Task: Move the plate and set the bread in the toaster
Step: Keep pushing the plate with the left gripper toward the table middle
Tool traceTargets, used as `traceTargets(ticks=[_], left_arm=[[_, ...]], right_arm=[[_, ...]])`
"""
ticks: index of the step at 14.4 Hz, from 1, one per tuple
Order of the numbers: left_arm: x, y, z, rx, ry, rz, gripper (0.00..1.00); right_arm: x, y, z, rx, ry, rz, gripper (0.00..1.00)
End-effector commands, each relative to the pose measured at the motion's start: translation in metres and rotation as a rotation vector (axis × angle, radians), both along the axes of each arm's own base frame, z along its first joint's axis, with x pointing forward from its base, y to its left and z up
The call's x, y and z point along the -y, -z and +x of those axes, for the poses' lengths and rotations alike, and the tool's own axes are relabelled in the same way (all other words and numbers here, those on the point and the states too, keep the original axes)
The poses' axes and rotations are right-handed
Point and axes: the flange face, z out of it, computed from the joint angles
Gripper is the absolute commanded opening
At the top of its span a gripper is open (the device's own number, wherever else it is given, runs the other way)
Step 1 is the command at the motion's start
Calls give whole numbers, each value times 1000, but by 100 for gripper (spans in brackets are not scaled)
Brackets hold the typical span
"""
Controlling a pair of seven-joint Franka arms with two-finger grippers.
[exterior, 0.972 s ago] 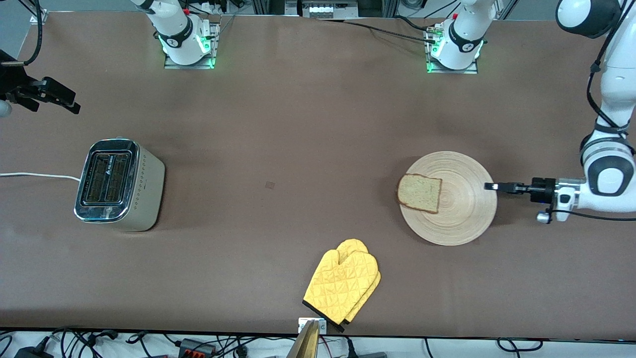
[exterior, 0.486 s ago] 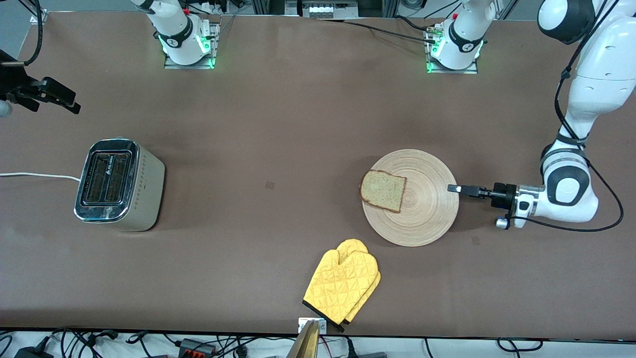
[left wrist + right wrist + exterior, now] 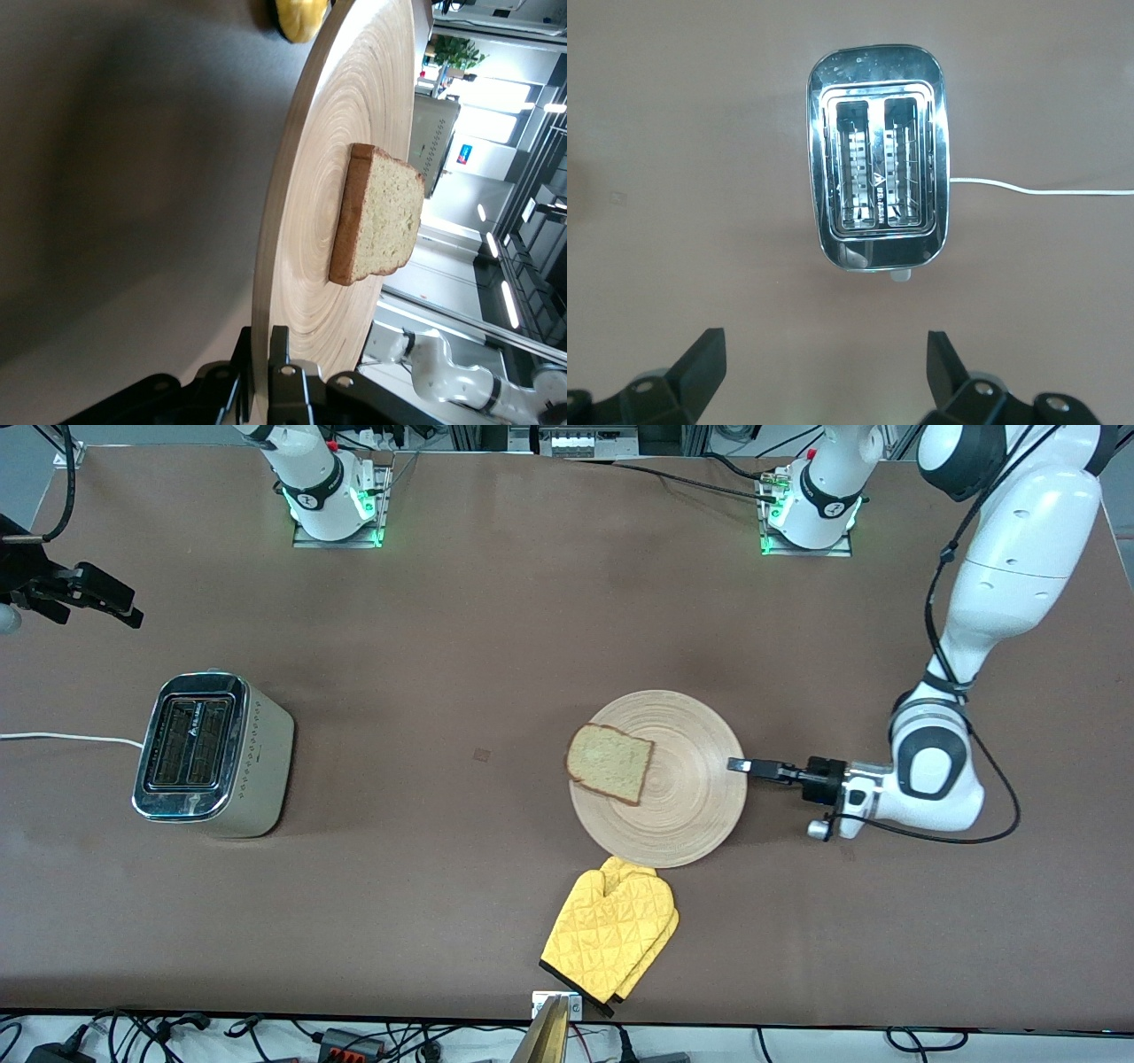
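- At the right arm's end of the desk: the right hand (image 3: 97,598) up in the air above the toaster (image 3: 213,755), fingers spread wide with nothing between them, as seen in the right wrist view (image 3: 824,367). Waiting there.
- Toaster standing near that end of the desk, both slots up and empty (image 3: 877,188), white cord (image 3: 62,737) running off toward the desk edge.
- Toward the middle of the desk: the plate (image 3: 682,815), moved a good way from the left arm's end toward the toaster during the last second, held up off the desk. Bread (image 3: 611,763) riding on it without shifting, on the rim toward the toaster and overhanging it a little.
- Yellow oven mitt (image 3: 611,934) close to the front edge of the desk; plate rim now just over its tip, well apart one second ago.
- Left hand (image 3: 742,765) clamped on the plate rim at the side away from the bread, low over the desk; in the left wrist view (image 3: 262,372) rim seen passing between the fingers.
- Judgement: plate step under way, not finished; bread nearer to the right hand but not yet within an easy reach; plate passing above the mitt, not dragging it.
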Motion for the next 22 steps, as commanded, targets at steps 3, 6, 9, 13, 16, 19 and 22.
traceTargets(ticks=[3,6,9,13,16,19,22], left_arm=[[63,-3,-20,54,-65,-42,0],[93,-4,-30,58,-76,-38,0],[122,-3,-41,63,-75,-25,0],[146,-3,-54,55,-58,-26,0],[176,-2,-64,71,-51,1,0],[200,2,-72,80,-71,32,0],[215,3,-78,71,-92,34,0]], right_arm=[[3,-1,-7,9,-15,-3,100],[5,-2,-7,10,-16,-3,100],[8,-1,-8,10,-12,-2,100],[8,-1,-8,10,-12,-2,100],[8,-1,-7,12,-12,-3,100],[8,0,-7,12,-12,-3,100],[8,3,-6,15,-12,-3,100]])
